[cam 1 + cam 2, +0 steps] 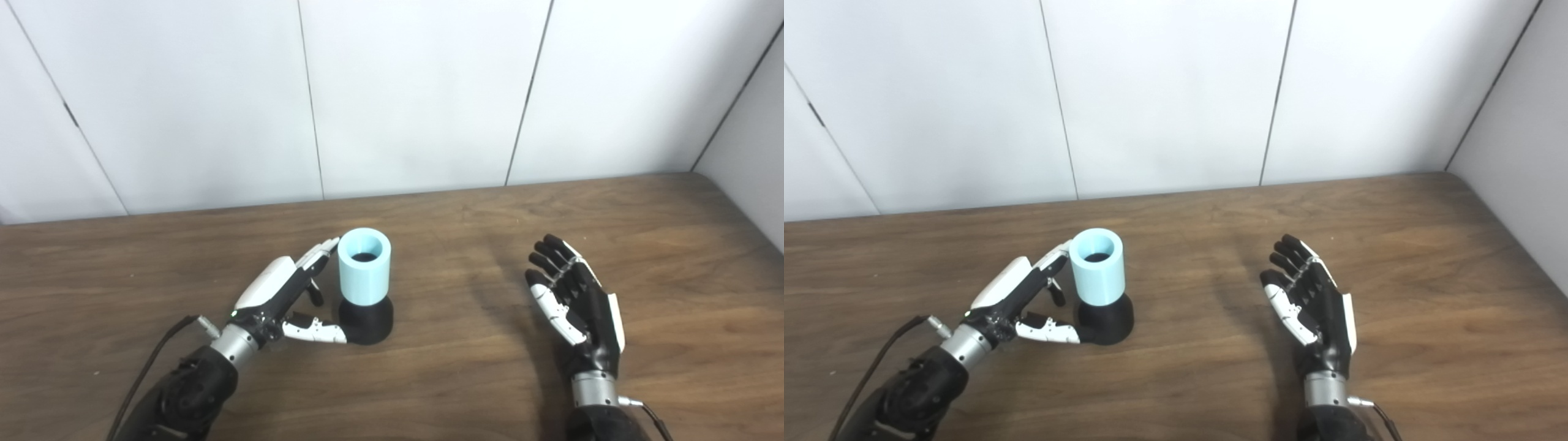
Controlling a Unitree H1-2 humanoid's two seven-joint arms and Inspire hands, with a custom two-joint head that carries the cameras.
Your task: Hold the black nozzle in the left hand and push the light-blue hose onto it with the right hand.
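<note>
Even, fairly bright overhead light is filling both views, with no glare showing on the white wall panels. A soft, diffuse shadow is falling on the wooden table just left of the right hand. Both pictures are looking slightly soft, and the panel seams are leaning outward toward the edges.

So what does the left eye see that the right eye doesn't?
Only the left eye view: a little more wall on the left.
Only the right eye view: more of the side wall at the right.
Both: the light-blue hose standing on the black nozzle on the table, the left hand open beside them, thumb at the nozzle's base, and the right hand open, apart to the right.
</note>
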